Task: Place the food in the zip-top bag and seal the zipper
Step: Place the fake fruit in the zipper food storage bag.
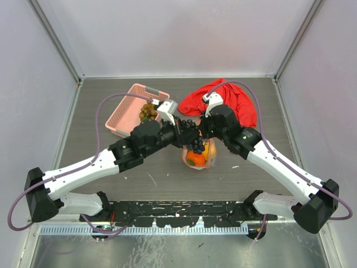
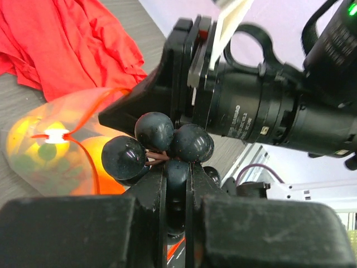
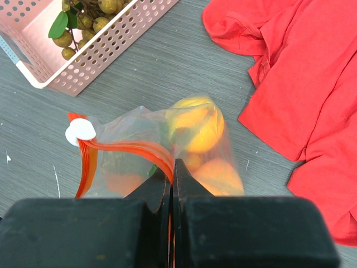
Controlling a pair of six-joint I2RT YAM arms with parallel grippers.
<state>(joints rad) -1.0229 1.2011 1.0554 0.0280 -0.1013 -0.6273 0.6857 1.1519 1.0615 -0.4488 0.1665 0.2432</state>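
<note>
Bulging with yellow-orange fruit point(image 3: 195, 125), the clear zip-top bag point(image 3: 120, 162) looks crinkled.

You have one pink basket point(image 1: 120, 116), one red cloth point(image 3: 290, 72) and one clear bag point(image 3: 129, 129). The bag carries one orange-red zipper point(image 3: 128, 147) with one white slider point(image 3: 80, 132). Inside the bag you can count two round fruits for certain, a yellow one point(image 3: 195, 120) and an orange one point(image 3: 220, 174); a third orange shape is too blurred to call. There is one bunch of dark berries point(image 2: 154, 133), many of them showing plainly. One bunch of golden berries point(image 3: 99, 23) lies in the basket, cut off at the frame edge, so you cannot count it. Two arms are in view: left arm point(image 1: 83, 167), right arm point(image 1: 284, 167).
</note>
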